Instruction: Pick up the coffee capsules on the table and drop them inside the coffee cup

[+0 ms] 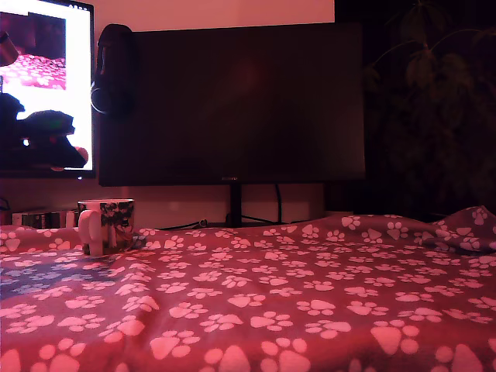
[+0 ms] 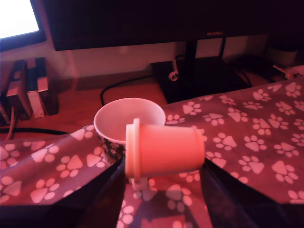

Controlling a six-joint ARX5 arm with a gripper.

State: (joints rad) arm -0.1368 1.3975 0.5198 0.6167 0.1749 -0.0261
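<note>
Just in front of the mug (image 2: 129, 124), a pale capsule (image 2: 164, 148) lies sideways, pinched in the claw (image 2: 164, 171). Both sit over the paw-print cloth (image 2: 247, 137).

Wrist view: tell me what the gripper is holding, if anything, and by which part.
The gripper holds a coffee capsule lying sideways above the coffee cup. The dark fingers seem to meet its two ends, rim and base, but the contact itself is hidden.

A reddish tapered plastic capsule (image 2: 164, 149) is held sideways between the dark gripper (image 2: 164, 178) fingers, directly before the white-lined, leaf-patterned mug (image 2: 128, 118) on paw-print cloth (image 2: 247, 133).
</note>
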